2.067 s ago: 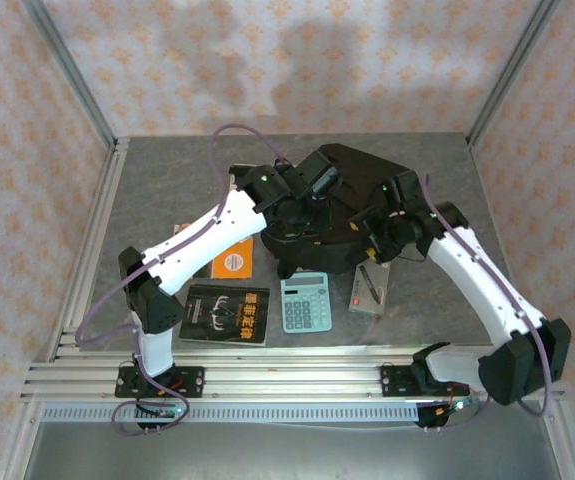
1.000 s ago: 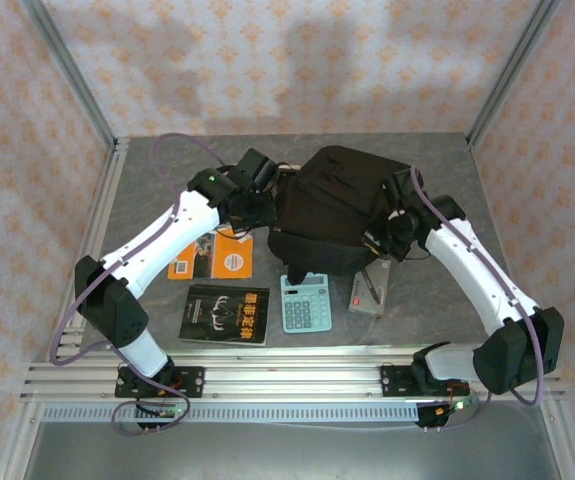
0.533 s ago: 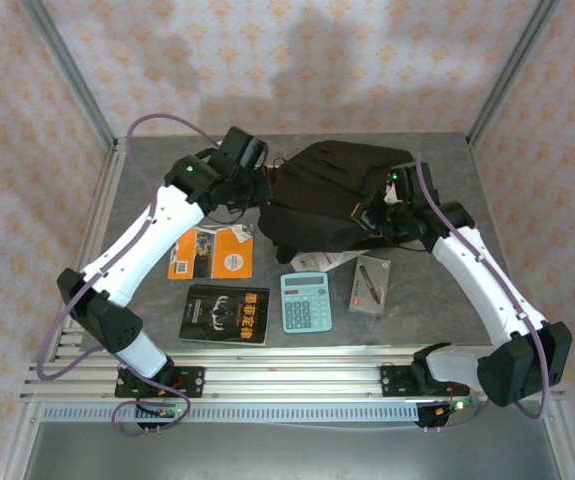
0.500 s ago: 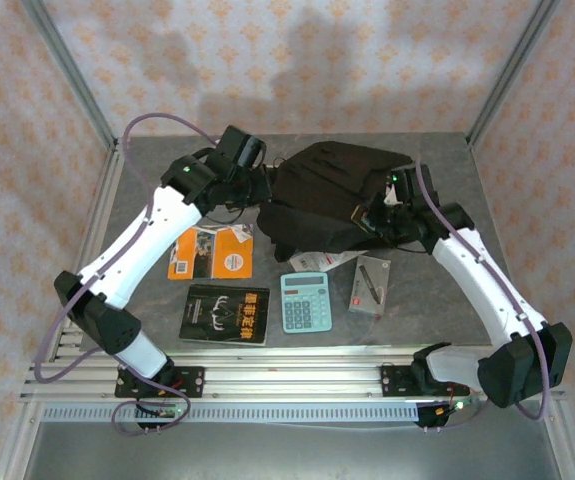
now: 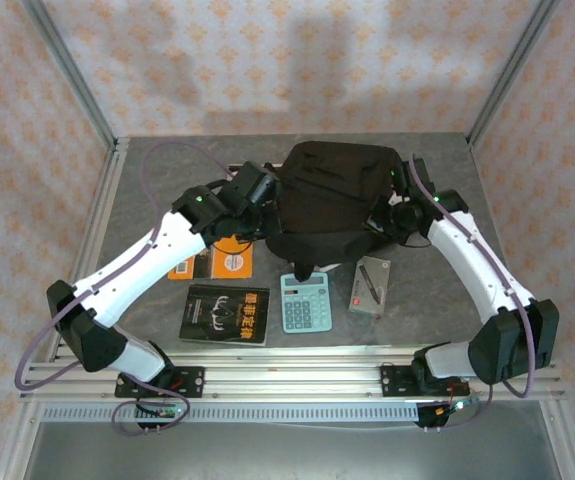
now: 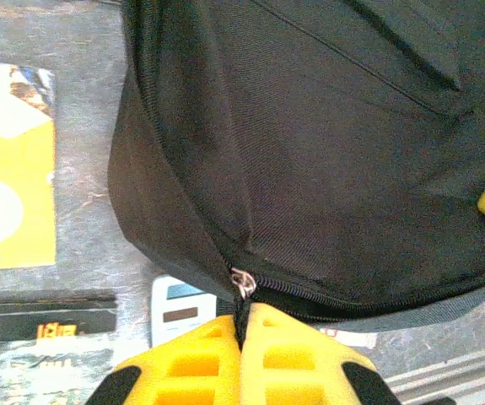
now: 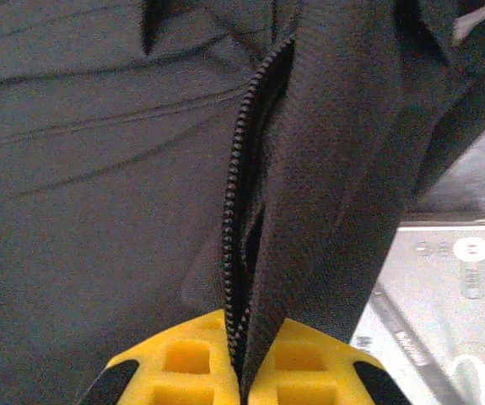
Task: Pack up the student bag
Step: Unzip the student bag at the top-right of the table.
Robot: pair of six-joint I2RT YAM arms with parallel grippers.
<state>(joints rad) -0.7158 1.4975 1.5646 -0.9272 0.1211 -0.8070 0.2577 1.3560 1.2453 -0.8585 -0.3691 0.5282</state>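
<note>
The student bag (image 5: pixel 329 200), a large black fabric backpack, stands bunched up in the middle of the table between both arms. My left gripper (image 5: pixel 269 200) is at its left side. In the left wrist view the yellow fingers (image 6: pixel 301 359) are shut on the black pull tab under the metal zipper slider (image 6: pixel 242 283). My right gripper (image 5: pixel 380 216) is at the bag's right side. Its fingers (image 7: pixel 191 363) are shut on a fold of the bag's fabric along the open zipper teeth (image 7: pixel 235 228).
An orange book (image 5: pixel 229 262), a black book with orange lettering (image 5: pixel 225 314), a pale blue calculator (image 5: pixel 305 302) and a grey flat case (image 5: pixel 369 286) lie in front of the bag. The bag's lower edge overlaps the calculator's top. Metal rails run along the near edge.
The left gripper has moved to the left with the bag still held. The bag has shifted with it, and its lower edge now reaches the calculator.
</note>
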